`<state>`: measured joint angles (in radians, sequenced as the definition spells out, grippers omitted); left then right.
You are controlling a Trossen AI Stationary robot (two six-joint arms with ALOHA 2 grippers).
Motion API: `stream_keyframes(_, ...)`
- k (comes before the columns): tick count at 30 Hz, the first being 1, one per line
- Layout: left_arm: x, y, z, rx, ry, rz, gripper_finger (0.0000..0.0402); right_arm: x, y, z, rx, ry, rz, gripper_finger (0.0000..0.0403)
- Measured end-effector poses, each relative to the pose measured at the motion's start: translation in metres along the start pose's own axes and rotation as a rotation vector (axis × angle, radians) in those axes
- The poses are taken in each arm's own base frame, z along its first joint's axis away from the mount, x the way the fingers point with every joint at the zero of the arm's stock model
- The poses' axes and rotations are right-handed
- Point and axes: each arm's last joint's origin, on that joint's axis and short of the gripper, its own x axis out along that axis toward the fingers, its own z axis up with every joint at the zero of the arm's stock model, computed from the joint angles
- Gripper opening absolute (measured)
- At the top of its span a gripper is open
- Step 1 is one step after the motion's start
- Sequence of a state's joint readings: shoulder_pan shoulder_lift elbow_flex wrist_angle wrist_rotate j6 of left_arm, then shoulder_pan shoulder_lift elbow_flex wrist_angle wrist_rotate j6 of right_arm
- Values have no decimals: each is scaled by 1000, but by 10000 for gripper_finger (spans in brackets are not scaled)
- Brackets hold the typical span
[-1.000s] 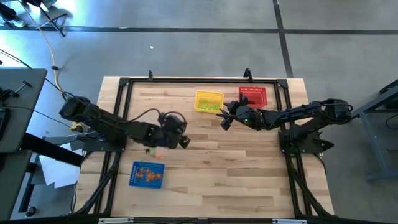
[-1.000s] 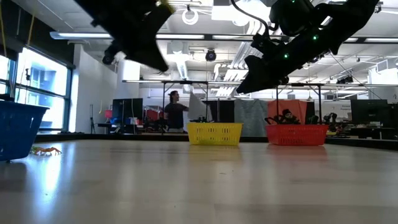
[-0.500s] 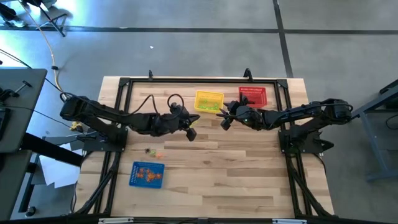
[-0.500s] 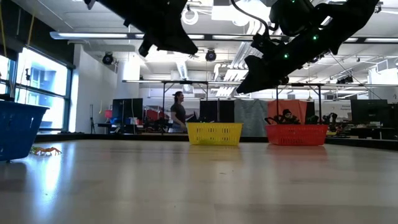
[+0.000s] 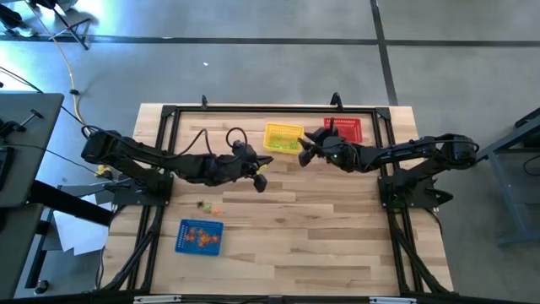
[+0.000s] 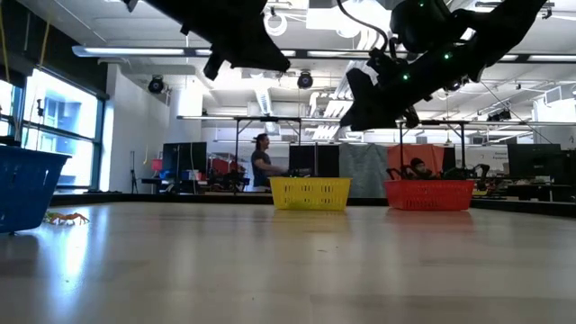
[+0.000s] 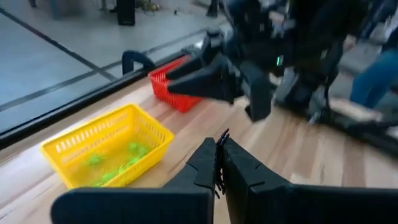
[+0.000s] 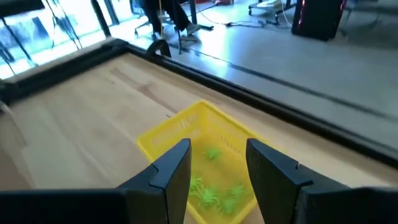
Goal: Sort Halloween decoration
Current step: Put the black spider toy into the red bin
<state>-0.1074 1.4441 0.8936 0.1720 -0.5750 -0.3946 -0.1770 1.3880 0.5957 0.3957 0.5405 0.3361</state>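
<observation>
- The left gripper (image 5: 260, 180) hangs above the table (image 5: 321, 236) just in front of the yellow basket (image 5: 283, 138); its fingers (image 7: 208, 163) are pressed together, and a thin dark bit shows at their tips, too small to name.
- The right gripper (image 5: 305, 145) hovers at the yellow basket's right edge, beside the red basket (image 5: 343, 129); its jaws stand apart with nothing between them, and the right wrist view looks down between its fingers (image 8: 177, 167) into the yellow basket.
- Light green trinkets (image 8: 214, 186) lie inside the yellow basket.
- Orange trinkets (image 5: 199, 237) lie in the blue basket (image 5: 200, 237) near the table's front left.
- Three loose trinkets (image 5: 207, 206), one black, one green and one orange, lie on the bare wood between the blue basket and the left arm.
- Dark pieces show above the red basket's rim in the low view.
</observation>
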Motion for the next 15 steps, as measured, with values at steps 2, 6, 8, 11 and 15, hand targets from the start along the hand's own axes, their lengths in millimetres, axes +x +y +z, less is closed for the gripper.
stream_keyframes(2,0,-1,3,-39,-32,0,0,0,0,0,53,4,2,149)
stream_keyframes(6,0,-2,7,-31,-68,-12,0,0,0,0,175,6,8,149)
stream_keyframes(8,0,-2,7,-24,-69,-12,0,0,1,0,218,8,23,149)
stream_keyframes(11,0,-2,8,-24,-69,-10,0,0,3,2,227,7,77,149)
stream_keyframes(15,0,-2,8,-16,-69,-10,0,0,4,2,212,29,124,149)
